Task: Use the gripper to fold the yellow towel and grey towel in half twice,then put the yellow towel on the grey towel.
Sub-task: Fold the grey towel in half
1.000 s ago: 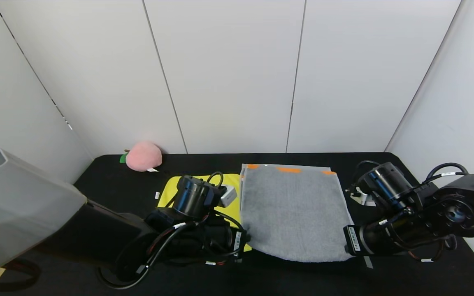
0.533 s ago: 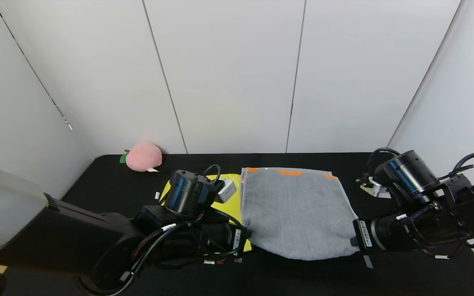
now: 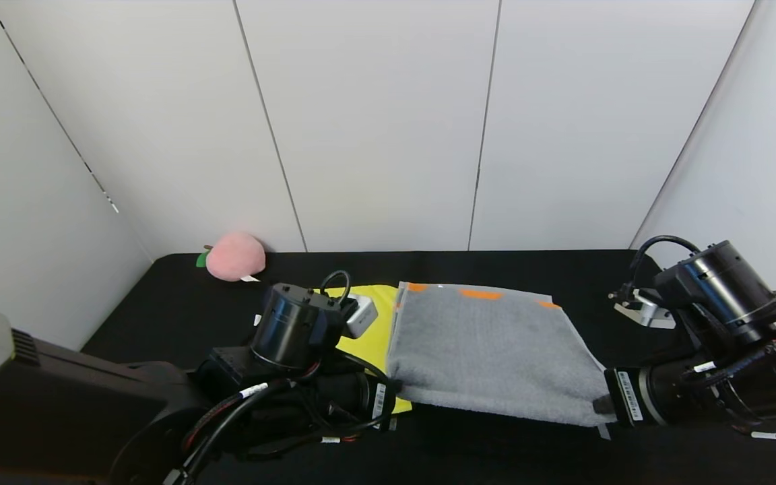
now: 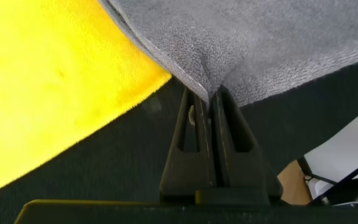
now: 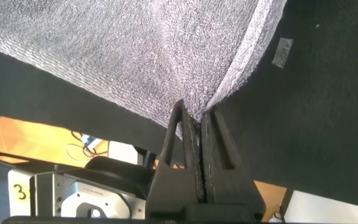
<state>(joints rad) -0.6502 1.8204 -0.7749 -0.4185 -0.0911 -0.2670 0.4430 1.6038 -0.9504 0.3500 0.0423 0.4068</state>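
Step in hand: the first half-fold of the grey towel, judged from both near corners being lifted while the yellow towel lies flat.

Left to right across the black cloth-covered desk (image 3: 179,296):

1. A pink plush peach with a green leaf (image 3: 234,255) sits at the far left corner against the wall, well apart from the work.
2. The bright yellow fleecy towel (image 3: 368,340) lies flat, soft and matte, just beside the grey towel's left edge and partly hidden by my left arm.
3. My left claw (image 4: 208,102) is fully closed on the near left corner of the mid-grey terry towel (image 3: 489,350). The cloth puckers into a pinched ridge between the black wedge-shaped fingers.
4. The grey towel has a looped, coarse pile and a paler border. Orange patches (image 3: 481,294) mark its far end, which rests on the desk. Its near edge is raised off the desk and sags a little between the two grips.
5. My right claw (image 5: 196,127) is fully closed on the near right corner, with terry bunched at the fingertips.

Next move, as I judge it: carry both corners forward together at equal height toward the orange-patched end, lay edge on edge, then release. Uneven travel would skew the fold, and the limp cloth may drag.
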